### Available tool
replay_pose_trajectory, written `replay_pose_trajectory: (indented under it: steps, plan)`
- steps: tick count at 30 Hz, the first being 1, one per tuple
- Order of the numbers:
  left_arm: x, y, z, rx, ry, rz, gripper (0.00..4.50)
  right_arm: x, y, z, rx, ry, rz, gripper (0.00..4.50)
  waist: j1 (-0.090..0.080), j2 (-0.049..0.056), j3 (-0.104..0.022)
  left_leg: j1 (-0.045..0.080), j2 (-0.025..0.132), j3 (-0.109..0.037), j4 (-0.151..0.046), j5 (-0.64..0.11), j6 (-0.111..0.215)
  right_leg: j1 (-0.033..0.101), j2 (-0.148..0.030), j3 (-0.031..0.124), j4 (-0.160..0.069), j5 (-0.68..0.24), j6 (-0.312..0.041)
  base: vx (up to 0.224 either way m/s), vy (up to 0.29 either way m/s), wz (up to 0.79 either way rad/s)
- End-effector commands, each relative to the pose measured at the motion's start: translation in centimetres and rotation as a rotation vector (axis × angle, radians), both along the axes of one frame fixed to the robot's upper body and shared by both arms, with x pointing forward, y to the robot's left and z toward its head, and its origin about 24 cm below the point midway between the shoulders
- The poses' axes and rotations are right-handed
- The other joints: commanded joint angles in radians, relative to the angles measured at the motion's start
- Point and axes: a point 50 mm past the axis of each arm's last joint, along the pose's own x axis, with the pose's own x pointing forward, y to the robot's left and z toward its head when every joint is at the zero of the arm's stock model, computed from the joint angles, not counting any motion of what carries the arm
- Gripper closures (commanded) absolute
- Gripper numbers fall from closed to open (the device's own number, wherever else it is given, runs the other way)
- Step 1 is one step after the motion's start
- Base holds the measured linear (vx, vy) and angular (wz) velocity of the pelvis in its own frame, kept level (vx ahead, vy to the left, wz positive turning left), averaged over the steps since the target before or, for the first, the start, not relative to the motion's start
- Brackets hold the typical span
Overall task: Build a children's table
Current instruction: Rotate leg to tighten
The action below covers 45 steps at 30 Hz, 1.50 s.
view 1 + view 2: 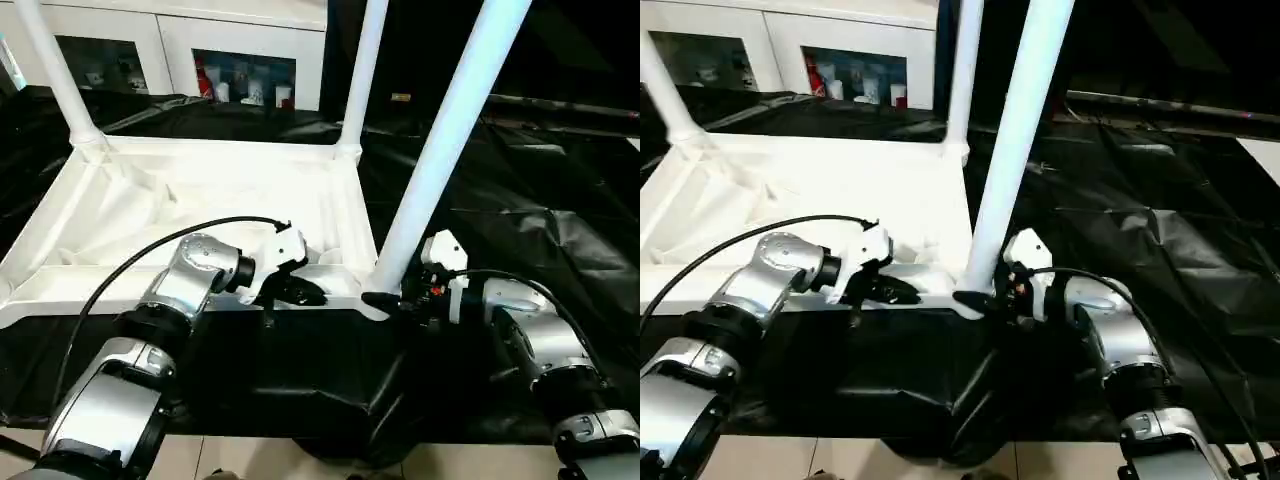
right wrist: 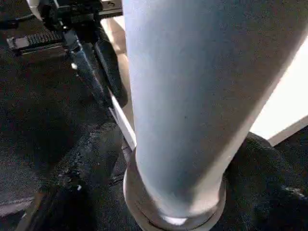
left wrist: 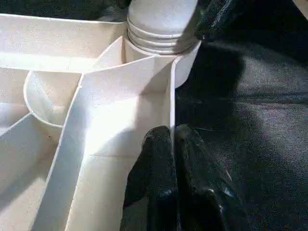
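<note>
Standing upside down on the black-draped work table (image 1: 560, 200), the tabletop (image 1: 190, 195) is seen with its ribbed underside up and three legs rising from corner sockets: one at the far left (image 1: 55, 70), one at the far right (image 1: 362, 75), and one at the near right (image 1: 445, 150). The near-left corner cannot be made out past the left edge of the view.

The relation that matters is at the near right leg. Its long axis runs steeply upward from the socket, leaning slightly to the right. The right gripper (image 1: 385, 301) is placed at the base of this leg, pointing inward toward the socket; its fingers are spread, one black fingertip (image 1: 378, 299) lying against the socket's foot, and in the right wrist view the leg (image 2: 192, 96) looms just ahead of the jaws. No clamped hold on the leg can be confirmed.

The left gripper (image 1: 300, 292) is held over the near rim of the tabletop, just left of the same corner, with its fingers (image 3: 163, 183) pressed together and the thin rim wall between them.

Of the two arms, the right is judged nearer the leg, so any seating or steadying of it would likely fall to that arm, with the left bracing the rim.
</note>
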Motion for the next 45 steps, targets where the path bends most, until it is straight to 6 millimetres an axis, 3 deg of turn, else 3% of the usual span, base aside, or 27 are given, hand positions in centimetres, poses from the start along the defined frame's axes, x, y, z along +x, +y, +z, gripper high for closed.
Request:
replay_pose_trajectory:
  steps: [1, 5, 6, 14, 16, 19, 20, 24, 26, 27, 29, 31, 34, 35, 41, 45]
  plan:
    - [-1.2, 0.3, -1.9, 0.022, 0.094, -0.014, 4.5, -0.2, -0.2, 0.1, 0.002, 0.015, 0.024, 1.21, 0.005, -0.007, -0.047, 0.0, 0.033, -0.012, -0.061, -0.217, 0.074, 0.046, -0.055, 0.044, -0.068, -0.24, -0.231, 0.0, 0.0, 0.0]
    - [-1.2, 0.2, -1.8, 0.017, 0.087, -0.007, 4.5, -0.5, 0.2, -0.1, -0.003, 0.031, 0.05, 1.34, 0.007, -0.009, -0.049, -0.001, 0.032, -0.011, -0.059, -0.186, 0.079, 0.047, -0.054, 0.044, -0.063, -0.208, -0.233, 0.0, 0.0, 0.0]
    - [-1.2, 0.2, -1.8, 0.014, 0.084, -0.003, 4.5, -0.5, 0.4, -0.2, -0.003, 0.034, 0.057, 1.55, 0.007, -0.008, -0.049, -0.001, 0.032, -0.011, -0.059, -0.186, 0.08, 0.047, -0.054, 0.044, -0.064, -0.207, -0.233, 0.0, 0.0, 0.0]
    - [-0.6, -0.2, -1.7, 0.008, 0.024, 0.064, 4.5, -0.7, 0.8, -0.8, 0.035, 0.064, 0.001, 2.09, 0.009, -0.01, -0.046, -0.001, 0.032, -0.011, -0.06, -0.198, 0.073, 0.046, -0.054, 0.044, -0.069, -0.245, -0.216, 0.0, 0.0, 0.0]
    - [-0.2, -0.5, -1.7, 0.004, 0.006, 0.119, 4.5, -0.8, 1.0, -1.1, 0.055, 0.071, -0.029, 2.22, 0.009, -0.009, -0.046, 0.003, 0.032, -0.012, -0.062, -0.223, 0.063, 0.042, -0.055, 0.043, -0.074, -0.289, -0.205, 0.0, 0.0, 0.0]
    - [0.5, -1.9, -1.9, 0.001, -0.037, 0.218, 4.5, -0.4, 1.7, -2.4, 0.062, 0.1, -0.208, 2.33, 0.007, -0.01, -0.042, 0.004, 0.032, -0.016, -0.066, -0.254, 0.041, 0.038, -0.056, 0.043, -0.081, -0.359, -0.182, 0.0, 0.0, 0.0]
    - [0.7, -2.7, -2.0, -0.004, -0.046, 0.254, 4.5, -0.3, 2.2, -3.0, 0.059, 0.117, -0.274, 2.39, 0.004, -0.009, -0.039, 0.007, 0.031, -0.018, -0.068, -0.289, 0.022, 0.032, -0.057, 0.041, -0.09, -0.433, -0.156, 0.0, 0.0, 0.0]
    - [0.9, -4.8, -2.2, -0.017, -0.065, 0.313, 4.5, 0.1, 3.9, -3.9, 0.079, 0.153, -0.415, 2.45, -0.003, -0.011, -0.038, 0.009, 0.027, -0.023, -0.069, -0.334, 0.01, 0.025, -0.058, 0.039, -0.105, -0.543, -0.103, 0.0, 0.0, 0.0]
    - [0.8, -6.9, -2.3, -0.03, -0.076, 0.336, 4.5, 1.0, 5.0, -4.4, 0.081, 0.189, -0.582, 2.46, -0.008, -0.004, -0.036, 0.013, 0.026, -0.027, -0.07, -0.363, -0.001, 0.018, -0.059, 0.036, -0.112, -0.593, -0.086, 0.0, 0.0, 0.0]
    - [0.5, -8.7, -2.2, -0.042, -0.08, 0.331, 4.5, 1.5, 6.0, -4.5, 0.064, 0.209, -0.682, 2.47, -0.014, -0.004, -0.037, 0.016, 0.027, -0.03, -0.071, -0.382, -0.01, 0.016, -0.058, 0.034, -0.114, -0.607, -0.081, 0.0, 0.0, 0.0]
    - [0.3, -9.7, -2.2, -0.047, -0.084, 0.323, 4.5, 1.7, 7.0, -4.3, 0.048, 0.183, -0.678, 2.47, -0.016, -0.004, -0.041, 0.016, 0.024, -0.032, -0.073, -0.387, -0.011, 0.022, -0.057, 0.029, -0.118, -0.599, -0.07, 0.0, 0.0, 0.0]
    - [0.2, -10.1, -2.1, -0.051, -0.09, 0.309, 4.5, 1.8, 7.6, -3.9, 0.02, 0.127, -0.636, 2.47, -0.014, -0.005, -0.041, 0.011, 0.023, -0.028, -0.075, -0.382, 0.008, 0.021, -0.054, 0.03, -0.121, -0.552, -0.069, 0.0, 0.0, 0.0]
    - [0.3, -9.9, -2.2, -0.047, -0.098, 0.306, 4.5, 1.9, 7.6, -3.5, 0.03, 0.092, -0.613, 2.47, -0.012, -0.007, -0.041, 0.011, 0.022, -0.027, -0.074, -0.383, 0.022, 0.021, -0.056, 0.032, -0.121, -0.556, -0.07, 0.0, 0.0, 0.0]
    - [0.4, -9.2, -2.2, -0.035, -0.101, 0.302, 4.5, 2.0, 7.3, -3.2, 0.047, 0.063, -0.587, 2.13, -0.011, -0.007, -0.04, 0.01, 0.022, -0.027, -0.074, -0.381, 0.026, 0.02, -0.057, 0.032, -0.122, -0.556, -0.068, 0.0, 0.0, 0.0]
    - [0.6, -7.2, -2.5, 0.008, -0.089, 0.268, 4.5, 2.1, 6.4, -2.3, 0.12, 0.061, -0.493, 1.58, -0.005, -0.011, -0.043, 0.002, 0.024, -0.024, -0.075, -0.33, 0.051, 0.029, -0.057, 0.036, -0.114, -0.502, -0.089, 0.0, 0.0, 0.0]
    - [0.3, -4.3, -2.5, 0.056, -0.042, 0.153, 4.5, 1.0, 4.3, -1.6, 0.039, 0.02, -0.187, 1.44, -0.001, -0.01, -0.044, 0.001, 0.028, -0.022, -0.074, -0.303, 0.062, 0.033, -0.059, 0.038, -0.11, -0.463, -0.104, 0.0, 0.0, 0.0]
